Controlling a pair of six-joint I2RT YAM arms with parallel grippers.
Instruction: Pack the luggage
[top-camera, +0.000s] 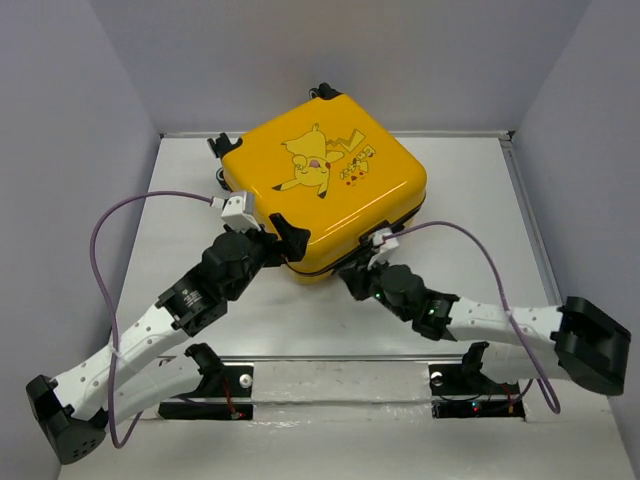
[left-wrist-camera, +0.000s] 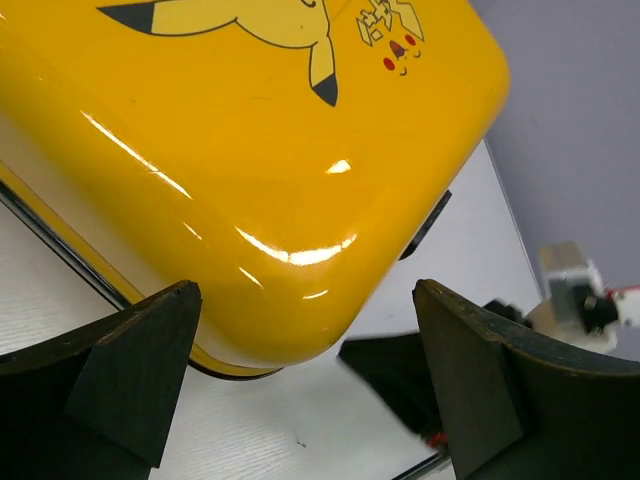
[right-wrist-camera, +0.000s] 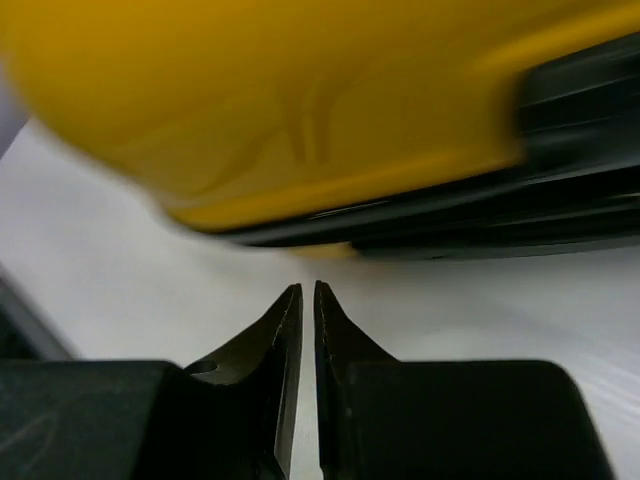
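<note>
Two claws at the corner of the yellow case

Closest to us, both arms reach out from the near edge of the bench and meet at the same spot. The left claw is wide apart, with the near corner of the luggage sitting between its two fingers. The fingers do not touch the shell, so it holds nothing. The right claw is pinched almost together, with only a thin line between the tips and nothing inside. It points low, near the dark line that runs round the side of the luggage, just above the bench.

Past the claws, the luggage lies flat on the bench with its lid down and the cartoon facing up. One corner points at the arms. Its black wheels poke out at the far side, close to the back wall.

What could go wrong? The shell is shiny and looks slippery, so a squeeze on that round corner may slip off. A hard push could slide the whole case away toward the wall. The thin right tips could catch in the dark line. The two claws are close together, so they could bump each other
</note>
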